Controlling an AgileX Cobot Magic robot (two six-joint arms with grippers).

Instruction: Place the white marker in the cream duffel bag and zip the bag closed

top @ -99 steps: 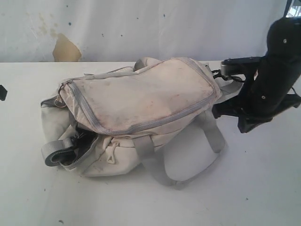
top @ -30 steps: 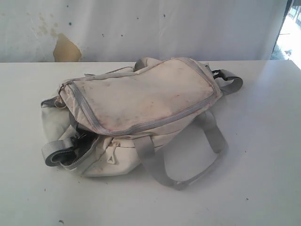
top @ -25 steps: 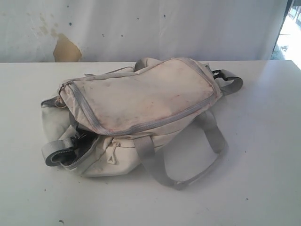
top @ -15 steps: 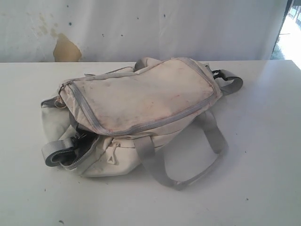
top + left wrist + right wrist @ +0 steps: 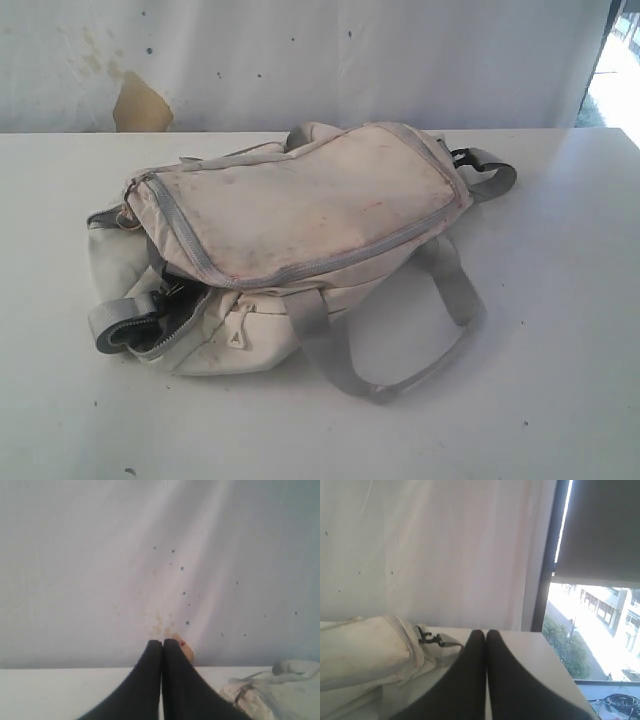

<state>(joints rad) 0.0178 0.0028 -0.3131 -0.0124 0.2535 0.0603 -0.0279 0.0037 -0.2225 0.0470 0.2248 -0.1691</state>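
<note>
Since the earliest frame the right arm has left the right edge of the exterior view; I note no shift in the bag.

Exterior view: the cream duffel bag (image 5: 300,215) lies on the white table (image 5: 560,380), left of centre, with its stained top panel facing up. A grey handle (image 5: 400,375) loops out on its near right side. A grey strap (image 5: 115,325) curls at its near left end, beside a dark gap under the flap. I cannot tell where the white marker is.

Left wrist view: the left gripper (image 5: 161,642) has its black fingers pressed together, holding nothing, raised before the wall. One edge of the bag (image 5: 280,690) shows.

Right wrist view: the right gripper (image 5: 486,632) is likewise pinched closed and empty, near the bag's (image 5: 360,652) end with the black buckle (image 5: 427,639).
</note>
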